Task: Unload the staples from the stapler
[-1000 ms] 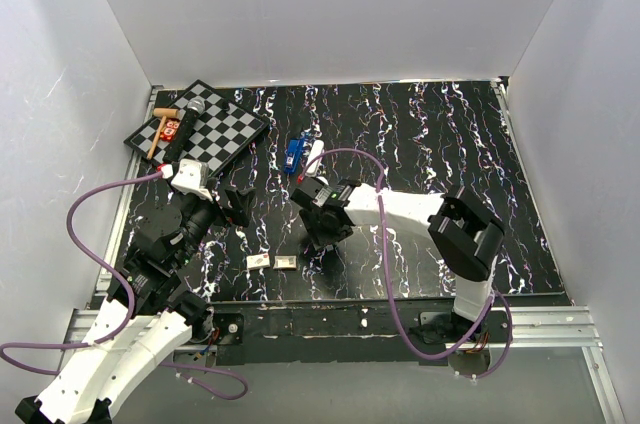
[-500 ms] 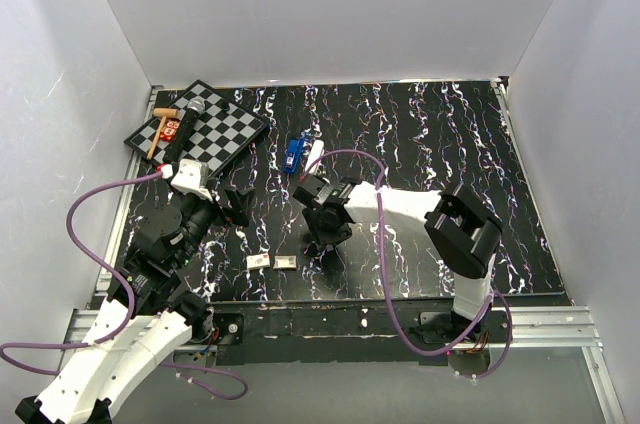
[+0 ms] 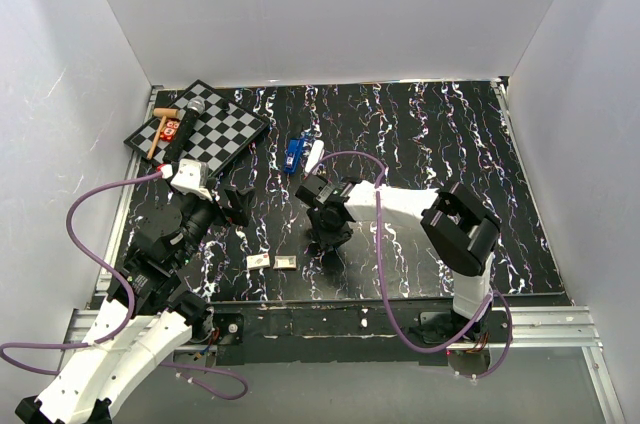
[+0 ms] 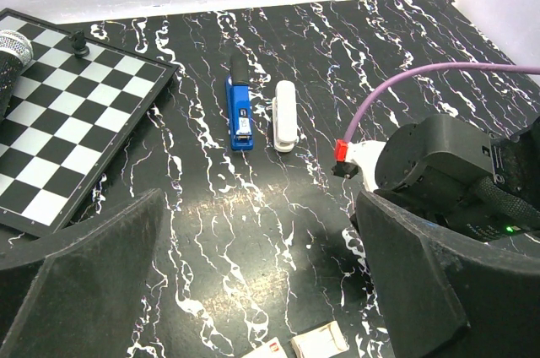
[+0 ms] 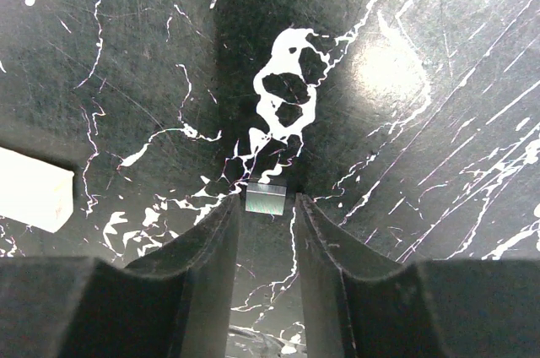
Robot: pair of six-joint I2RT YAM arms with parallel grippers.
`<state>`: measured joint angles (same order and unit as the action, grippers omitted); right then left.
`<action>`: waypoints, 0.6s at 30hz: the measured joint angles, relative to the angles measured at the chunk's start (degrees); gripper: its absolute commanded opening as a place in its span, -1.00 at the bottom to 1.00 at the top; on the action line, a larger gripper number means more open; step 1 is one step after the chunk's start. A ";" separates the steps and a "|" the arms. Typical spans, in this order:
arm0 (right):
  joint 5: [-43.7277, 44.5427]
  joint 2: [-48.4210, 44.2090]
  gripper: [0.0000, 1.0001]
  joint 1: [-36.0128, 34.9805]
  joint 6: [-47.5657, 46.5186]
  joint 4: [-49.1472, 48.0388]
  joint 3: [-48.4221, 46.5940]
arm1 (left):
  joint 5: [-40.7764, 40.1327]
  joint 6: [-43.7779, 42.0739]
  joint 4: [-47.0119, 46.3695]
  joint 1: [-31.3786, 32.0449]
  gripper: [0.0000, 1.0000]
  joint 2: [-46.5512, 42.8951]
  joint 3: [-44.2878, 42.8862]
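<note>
The right gripper [image 5: 267, 210] hangs low over the table [image 5: 439, 122] with its two dark, smooth fingers drawn nearly together. A short silvery staple strip [image 5: 267, 199] — flat, metallic, straight-edged — sits right between their tips, lying on the table, not yet gripped. The step in hand looks like picking the staple strip up from the table. The next move would call for closing the fingers gently on the strip on the glossy black, white-veined surface, since so thin and light a strip may skid. A pale block [image 5: 34, 197] with squared edges lies to the left of these fingers, apart from them. The stapler [image 4: 241, 126] lies well beyond the left gripper [image 4: 253, 290], blue, with a separate rounded white plastic object by its side — neither gripper touches it. Whether more staples remain inside cannot be told. The left gripper is spread wide and holds nothing; a chessboard [image 4: 51, 105] lies off to its left.
</note>
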<state>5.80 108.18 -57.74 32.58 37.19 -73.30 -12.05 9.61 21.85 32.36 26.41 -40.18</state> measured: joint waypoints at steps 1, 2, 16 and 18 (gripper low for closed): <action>-0.02 0.04 -0.27 0.00 0.00 -0.02 -0.02 | 0.00 0.00 0.00 0.00 0.96 0.00 0.00; -0.04 0.09 -0.29 0.00 0.00 0.00 -0.04 | 0.00 0.00 0.00 0.00 0.96 0.00 0.00; -0.20 0.11 -0.66 0.00 -0.02 0.13 -0.15 | -0.02 0.00 0.00 0.00 0.96 0.00 0.00; 0.09 0.11 -0.67 -0.02 -0.24 0.48 -0.35 | -0.02 0.00 0.00 0.00 0.96 0.00 0.00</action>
<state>5.89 108.29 -57.76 32.34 37.67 -73.65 -12.08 9.61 21.85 32.36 26.41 -40.18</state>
